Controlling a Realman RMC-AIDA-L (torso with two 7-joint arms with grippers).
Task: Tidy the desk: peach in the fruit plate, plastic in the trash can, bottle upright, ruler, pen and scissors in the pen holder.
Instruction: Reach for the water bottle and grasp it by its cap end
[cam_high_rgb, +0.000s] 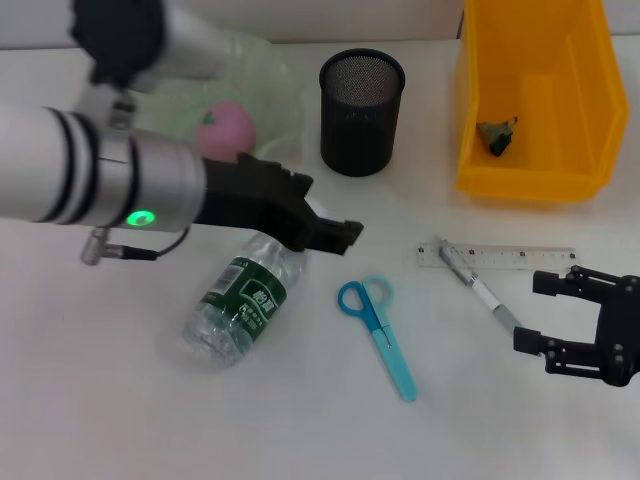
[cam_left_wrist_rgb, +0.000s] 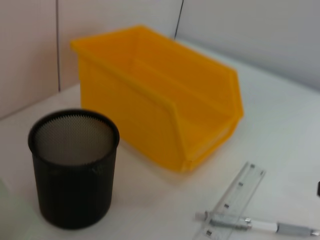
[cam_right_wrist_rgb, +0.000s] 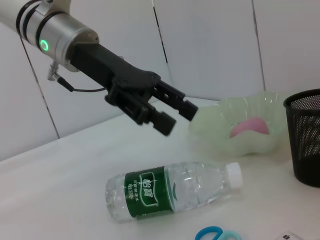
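White desk: left gripper (cam_high_rgb: 335, 232) hovers with jaws parted above the lying bottle (cam_high_rgb: 240, 300); recommend gripping mid-body squarely; right gripper (cam_high_rgb: 570, 320) idles, spread.

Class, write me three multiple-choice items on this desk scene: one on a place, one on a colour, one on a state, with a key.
1. Where is the pink peach?
A. in the pale green fruit plate
B. in the yellow plastic bin
C. in the black mesh pen holder

2. What colour are the scissors?
A. red
B. blue
C. black

3. How is the clear plastic bottle with the green label?
A. upright
B. lying on its side
C. held in the left gripper

Key:
1 A, the peach sits within the plate's rim.
2 B, handles and blades are blue.
3 B, it lies flat on the white table, the left gripper above it.
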